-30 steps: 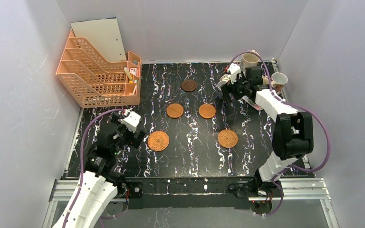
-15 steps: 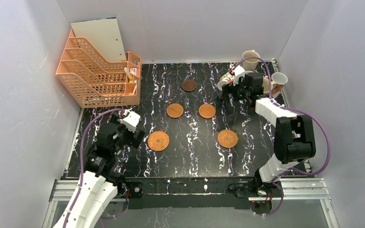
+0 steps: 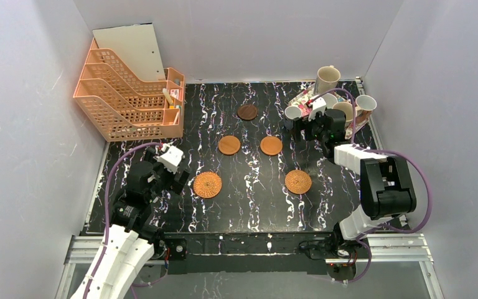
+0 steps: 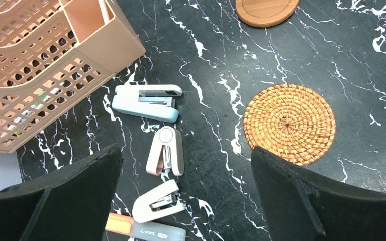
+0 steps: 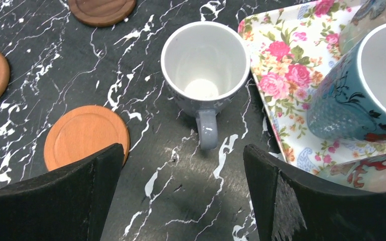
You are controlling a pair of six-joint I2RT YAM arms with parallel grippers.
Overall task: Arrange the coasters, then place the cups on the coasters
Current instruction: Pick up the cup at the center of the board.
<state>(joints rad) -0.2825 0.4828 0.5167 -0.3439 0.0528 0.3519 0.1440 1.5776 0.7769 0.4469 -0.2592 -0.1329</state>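
Observation:
Five coasters lie on the black marble table: a dark brown one (image 3: pixel 247 112), two mid-brown wood ones (image 3: pixel 229 145) (image 3: pixel 271 146) and two wicker ones (image 3: pixel 207 185) (image 3: pixel 298 182). My right gripper (image 3: pixel 300 128) (image 5: pixel 182 160) is open and empty. It hangs just short of a small grey-blue cup (image 3: pixel 293 112) (image 5: pixel 205 65) whose handle points toward it. A teal blue cup (image 5: pixel 354 95) stands on the floral tray (image 5: pixel 291 65). A beige cup (image 3: pixel 327 78) and a brownish cup (image 3: pixel 365 104) stand at the back right. My left gripper (image 3: pixel 177 177) (image 4: pixel 186 150) is open beside the left wicker coaster (image 4: pixel 290 123).
An orange file rack (image 3: pixel 127 99) (image 4: pixel 40 65) fills the back left corner. Three small staplers (image 4: pixel 148 102) (image 4: pixel 166 150) (image 4: pixel 160 201) lie under my left gripper. Grey walls close in the table on three sides.
My right gripper has moved a little toward the near side. The left arm has not moved.

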